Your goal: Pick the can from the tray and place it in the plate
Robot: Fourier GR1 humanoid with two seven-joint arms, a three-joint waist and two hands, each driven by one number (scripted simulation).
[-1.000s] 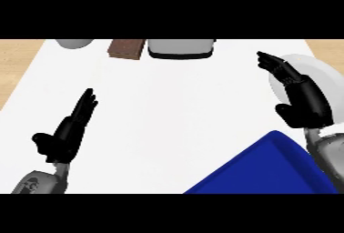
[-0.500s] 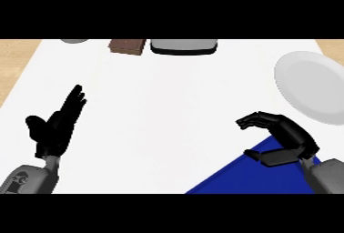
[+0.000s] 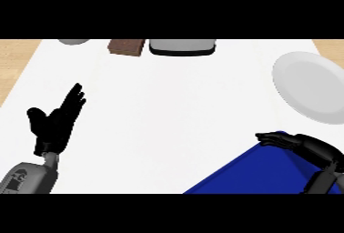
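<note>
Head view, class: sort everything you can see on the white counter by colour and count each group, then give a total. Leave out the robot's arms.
Blue: 1, the tray
White or pale grey: 3, the plate, the boxy item, the round item
Brown: 1, the block
Total: 5

left hand [image 3: 53, 125]: black, grey forearm with dark marking | right hand [image 3: 310, 148]: black, dark wrist

Blue tray [image 3: 259, 175], pale grey plate [image 3: 314, 86], white counter [image 3: 174, 104], black hands, brown block [image 3: 126, 46].
</note>
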